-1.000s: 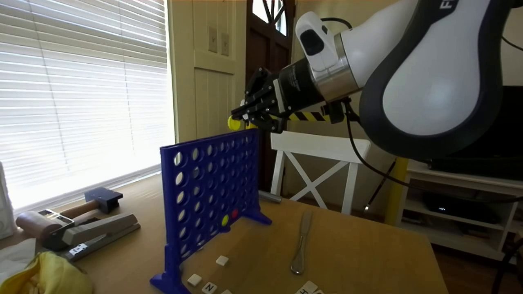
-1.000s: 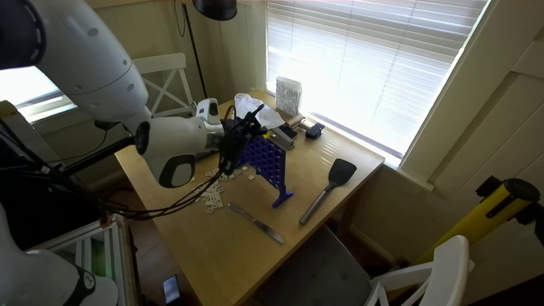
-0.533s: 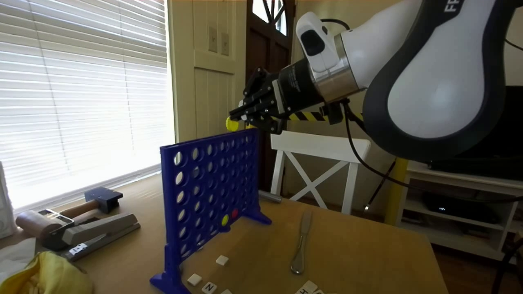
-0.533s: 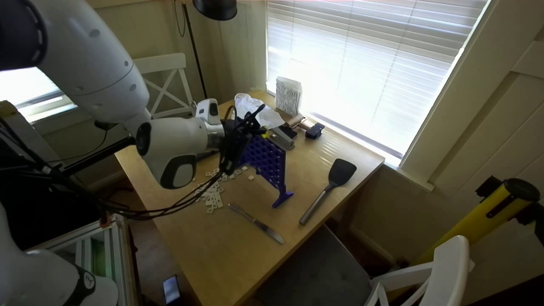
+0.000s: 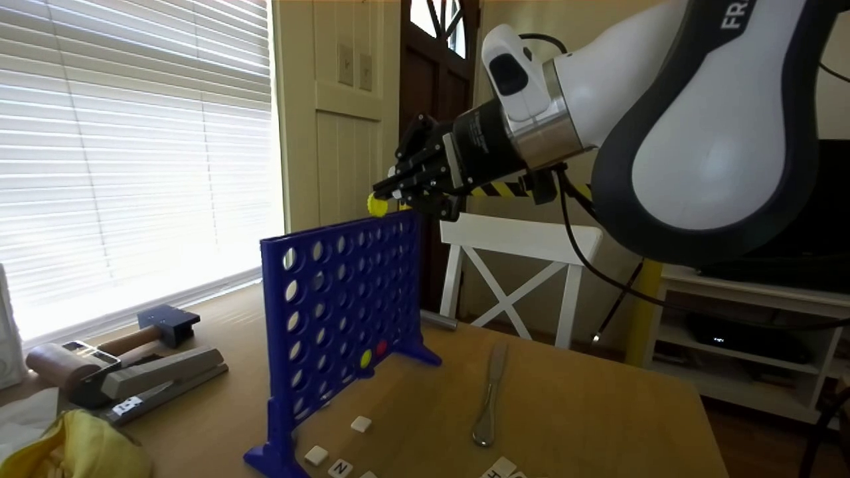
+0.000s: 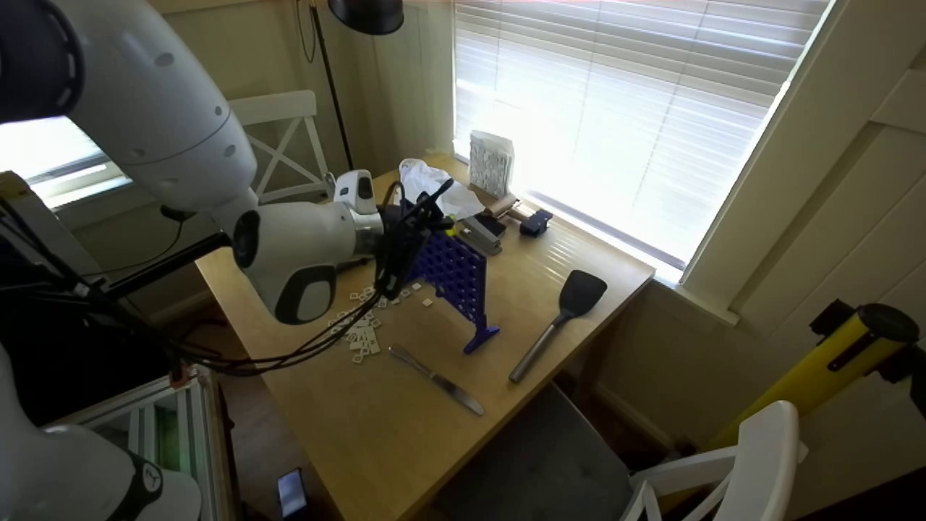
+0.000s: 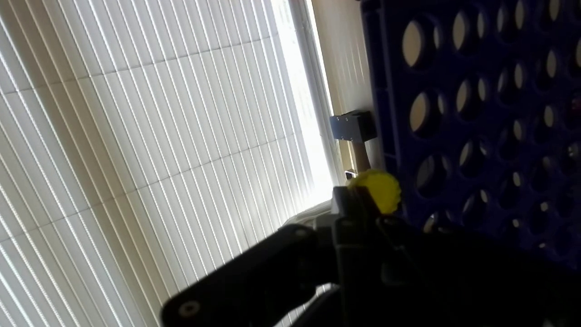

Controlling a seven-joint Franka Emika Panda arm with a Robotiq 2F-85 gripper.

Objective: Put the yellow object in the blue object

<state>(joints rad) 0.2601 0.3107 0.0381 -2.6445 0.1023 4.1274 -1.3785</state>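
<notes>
Gripper (image 7: 356, 198) pinches disc (image 7: 384, 192) | disc overlaps edge of grid (image 7: 492, 119), contact unclear | hammer (image 7: 353, 127) just left of grid | blinds (image 7: 181, 131) farther left of grid

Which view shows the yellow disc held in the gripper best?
The wrist view: the yellow disc appears largest there, its ridged rim clear, though the gripper hides part of it. Both exterior views show it smaller; in an exterior view only a patch of the disc shows.
</notes>
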